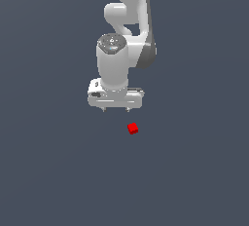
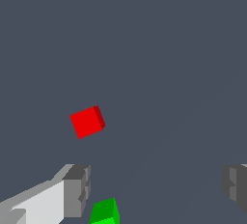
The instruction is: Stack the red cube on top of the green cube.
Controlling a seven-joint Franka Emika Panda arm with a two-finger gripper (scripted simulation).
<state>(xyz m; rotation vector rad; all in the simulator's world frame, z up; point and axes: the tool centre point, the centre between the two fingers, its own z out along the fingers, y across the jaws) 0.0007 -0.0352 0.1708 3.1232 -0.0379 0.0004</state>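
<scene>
Exterior view: arm hangs over the plain dark desk (image 1: 194, 171), gripper (image 1: 115, 109) pointing down, fingertips only short stubs below the white hand. Jaws look spread apart, nothing between them. Red cube (image 1: 133, 128) sits on the desk just below the gripper in the picture and a bit toward the exterior view's right, not touching it. Green cube isn't visible here, likely hidden behind the hand, can't confirm.

Wrist view: both fingers (image 2: 77, 189) show at the frame edges, wide apart, gap empty. So the gripper (image 2: 157, 185) is open and holds nothing. Red cube (image 2: 87, 121) lies alone on the desk (image 2: 183, 49), rotated relative to the fingers, clear of them. Green cube (image 2: 104, 212) is partly cut off by the frame edge, near one finger, apart from the red one. Can't tell from this whether it sits between the jaws or just beside.

Progress, my read: nothing done yet. Red cube not grasped, cubes apart, no stack. Left: line up over red, descend, close, lift, carry to green, set down, release.

Containers: none in either view.
</scene>
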